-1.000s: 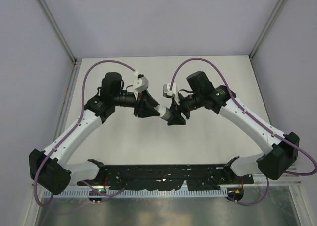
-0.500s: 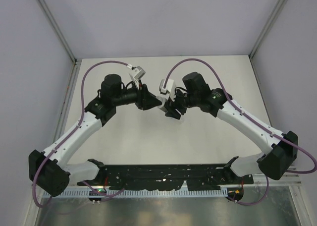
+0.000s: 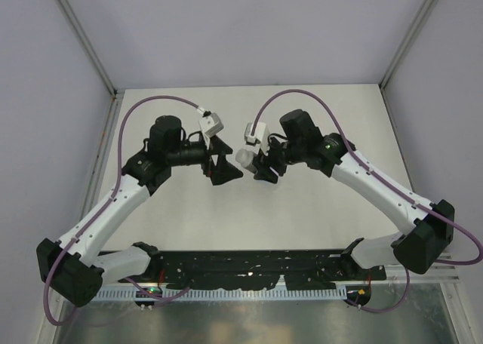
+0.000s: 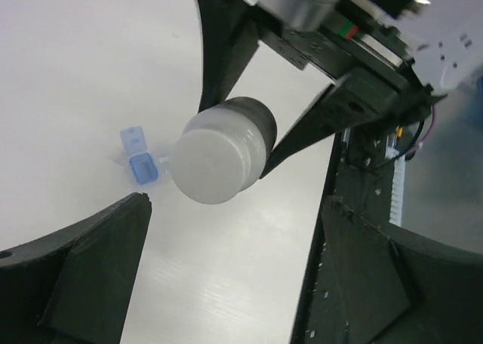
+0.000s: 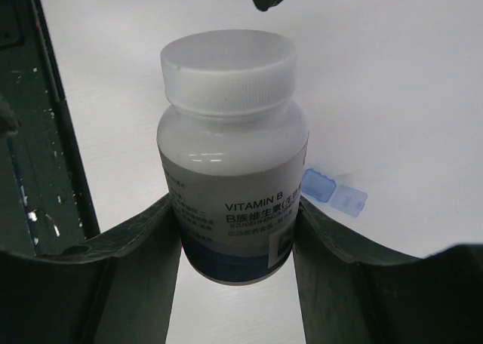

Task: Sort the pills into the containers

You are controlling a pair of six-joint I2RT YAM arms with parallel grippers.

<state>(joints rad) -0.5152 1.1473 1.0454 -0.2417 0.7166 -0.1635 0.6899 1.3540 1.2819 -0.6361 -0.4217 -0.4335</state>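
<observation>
**Top external:** The left gripper (image 3: 229, 167) has its jaws spread wide and holds nothing. It sits just beside the white cap of the bottle (image 3: 244, 159). The right gripper (image 3: 256, 165) clamps the bottle above the middle of the table (image 3: 317, 231).

**Left wrist:** The bottle points cap-first at the camera, held between the right gripper's fingers (image 4: 226, 57). The blue pill box lies on the table beyond it.

**Right wrist:** The jaws grip the bottle's labelled body. The pill box lies on the table well below it.

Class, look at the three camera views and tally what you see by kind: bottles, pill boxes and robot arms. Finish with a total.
bottle: 1
pill box: 1
arms: 2, the left arm and the right arm
total: 4
</observation>
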